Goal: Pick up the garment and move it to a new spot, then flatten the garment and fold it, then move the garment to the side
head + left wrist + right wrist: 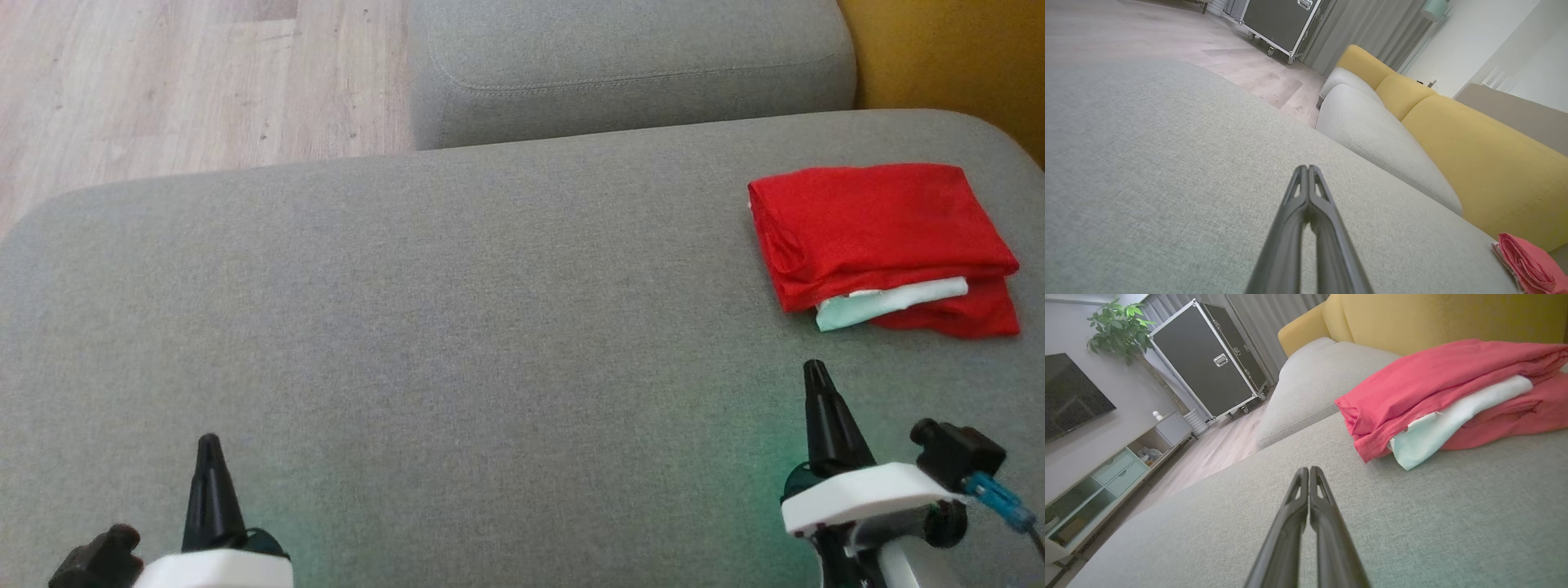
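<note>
The garment (878, 237) is red with a pale mint-white part sticking out at its near edge, and it lies folded at the far right of the grey sofa seat (457, 310). My right gripper (814, 369) is shut and empty, a short way in front of the garment (1437, 396) and apart from it. Low at the left, my left gripper (209, 443) is shut too, holding nothing, over bare cushion. In the left wrist view its tips (1307, 168) meet, and a corner of the garment (1527, 265) shows at the lower right.
A second grey cushion (629, 65) lies beyond the seat, with a yellow sofa back (947, 57) at the far right. Wooden floor (188, 82) runs past the far left edge. A black flight case (1208, 363), a plant and a TV unit stand across the room.
</note>
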### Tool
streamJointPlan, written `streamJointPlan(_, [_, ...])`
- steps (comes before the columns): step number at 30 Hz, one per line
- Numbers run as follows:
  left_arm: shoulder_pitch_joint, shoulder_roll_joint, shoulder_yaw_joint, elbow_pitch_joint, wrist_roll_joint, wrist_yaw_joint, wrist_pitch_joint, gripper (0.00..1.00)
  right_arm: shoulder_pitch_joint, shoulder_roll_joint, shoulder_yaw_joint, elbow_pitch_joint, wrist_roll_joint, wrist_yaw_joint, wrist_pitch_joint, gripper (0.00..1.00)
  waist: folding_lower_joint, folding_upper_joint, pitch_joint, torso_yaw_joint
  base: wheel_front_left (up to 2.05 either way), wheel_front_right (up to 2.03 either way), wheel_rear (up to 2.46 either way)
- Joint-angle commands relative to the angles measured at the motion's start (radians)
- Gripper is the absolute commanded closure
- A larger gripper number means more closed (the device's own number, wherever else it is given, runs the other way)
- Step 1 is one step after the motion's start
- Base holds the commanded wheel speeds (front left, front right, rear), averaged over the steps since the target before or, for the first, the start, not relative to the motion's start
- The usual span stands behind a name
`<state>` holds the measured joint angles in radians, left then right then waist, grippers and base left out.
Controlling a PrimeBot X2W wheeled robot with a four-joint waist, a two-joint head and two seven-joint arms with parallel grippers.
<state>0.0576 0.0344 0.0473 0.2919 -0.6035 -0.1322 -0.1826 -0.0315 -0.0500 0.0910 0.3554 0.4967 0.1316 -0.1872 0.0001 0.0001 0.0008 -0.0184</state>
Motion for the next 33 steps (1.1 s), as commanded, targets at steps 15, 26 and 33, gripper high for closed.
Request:
streamJointPlan(15, [-0.068, 0.008, 0.022, -0.035, -0.17, 0.001, 0.051, 1.0, -0.054, -0.017, -0.025, -0.05, 0.198, 0.0, 0.042, 1.0, 0.0, -0.0001, 0.0, 0.003, 0.0, 0.0, 0.0])
streamJointPlan(26, [-0.081, 0.009, 0.028, -0.036, -0.28, 0.001, 0.084, 1.0, -0.056, -0.019, -0.043, -0.058, 0.324, 0.0, 0.072, 1.0, 0.0, -0.0001, 0.001, 0.005, 0.0, 0.0, 0.0])
streamJointPlan(33, [-0.089, 0.01, 0.032, -0.037, -0.35, 0.001, 0.104, 1.0, -0.058, -0.02, -0.055, -0.063, 0.403, 0.0, 0.091, 1.0, 0.0, -0.0001, 0.001, 0.006, 0.0, 0.0, 0.0])
